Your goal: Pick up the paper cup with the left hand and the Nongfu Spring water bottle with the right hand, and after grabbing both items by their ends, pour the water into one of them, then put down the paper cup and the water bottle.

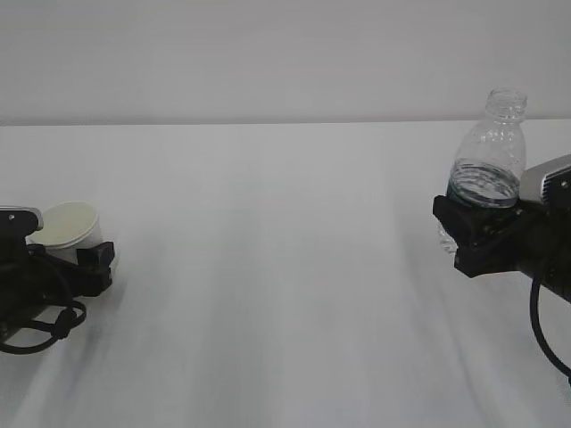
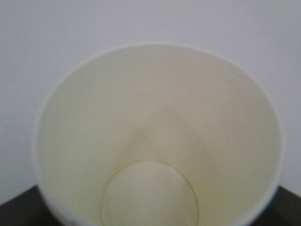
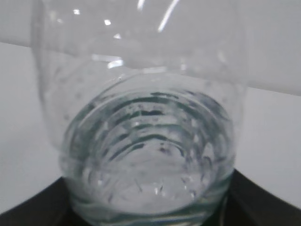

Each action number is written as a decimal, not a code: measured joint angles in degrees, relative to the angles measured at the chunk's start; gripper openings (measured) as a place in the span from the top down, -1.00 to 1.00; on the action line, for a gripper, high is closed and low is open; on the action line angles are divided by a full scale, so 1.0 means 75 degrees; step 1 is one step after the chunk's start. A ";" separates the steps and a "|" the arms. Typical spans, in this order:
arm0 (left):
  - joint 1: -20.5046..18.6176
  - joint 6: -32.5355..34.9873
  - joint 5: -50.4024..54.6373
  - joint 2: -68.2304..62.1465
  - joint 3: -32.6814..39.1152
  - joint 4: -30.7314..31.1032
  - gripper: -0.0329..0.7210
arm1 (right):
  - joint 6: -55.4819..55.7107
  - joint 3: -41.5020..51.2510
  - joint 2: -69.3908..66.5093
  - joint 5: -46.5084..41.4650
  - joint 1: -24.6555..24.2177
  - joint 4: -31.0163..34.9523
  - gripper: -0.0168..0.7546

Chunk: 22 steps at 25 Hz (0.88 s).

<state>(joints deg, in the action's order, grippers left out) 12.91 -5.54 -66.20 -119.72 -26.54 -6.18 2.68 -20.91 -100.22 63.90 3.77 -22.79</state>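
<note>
Both grips look set: left hand (image 1: 85, 259) clasps the light, crushable paper cup (image 1: 70, 227) low; right hand (image 1: 477, 236) clamps the slippery, thin-walled Nongfu Spring water bottle (image 1: 489, 160) at its base.

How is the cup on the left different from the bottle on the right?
The cup is opaque white paper, short and wide-mouthed; the bottle is clear plastic, taller, with a narrow neck. The cup looks empty inside; the bottle holds water. The cup tilts; the bottle leans too. Both are uncovered, each gripped by a black hand.
</note>
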 joint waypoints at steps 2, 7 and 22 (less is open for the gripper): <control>0.0000 0.0000 0.0000 0.0000 -0.0083 0.0016 -0.62 | 0.0000 0.0000 0.0000 0.0000 0.0000 0.0000 -0.18; 0.0000 0.0000 0.0000 0.0000 -0.0116 0.0067 -0.62 | 0.0011 0.0000 0.0000 0.0000 0.0000 0.0000 -0.18; 0.0000 0.0000 0.0000 0.0000 -0.0116 -0.0029 -0.53 | 0.0048 0.0000 0.0000 0.0000 0.0000 0.0000 -0.18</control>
<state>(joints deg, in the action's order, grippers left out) 12.91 -5.54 -66.20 -119.72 -27.41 -6.40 3.04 -20.91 -100.22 63.90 3.77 -22.79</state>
